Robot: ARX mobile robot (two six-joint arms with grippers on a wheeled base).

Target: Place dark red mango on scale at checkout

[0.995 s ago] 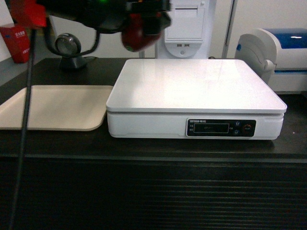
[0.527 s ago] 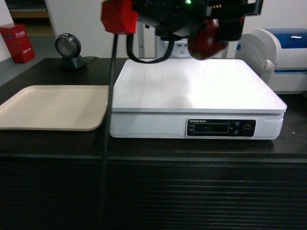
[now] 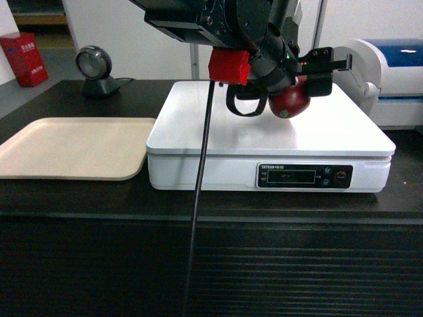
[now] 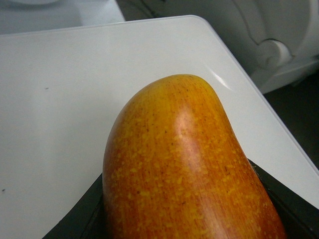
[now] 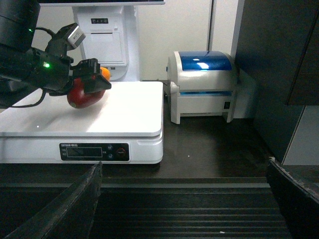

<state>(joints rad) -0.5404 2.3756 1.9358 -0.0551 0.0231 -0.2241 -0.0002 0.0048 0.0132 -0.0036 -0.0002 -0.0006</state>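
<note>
The left gripper (image 3: 301,82) is clamped on the dark red mango (image 3: 289,100), hanging just above the scale (image 3: 218,125) near its right rear; lower gently until the fruit rests on the plate, then release

Bright glare on scale (image 3: 264,125) top

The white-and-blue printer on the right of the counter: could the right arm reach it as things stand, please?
Probably yes. The printer stands in the open beside the scale, with only bare counter ahead of the right gripper; the left gripper and the mango are over the scale, out of the way.
</note>
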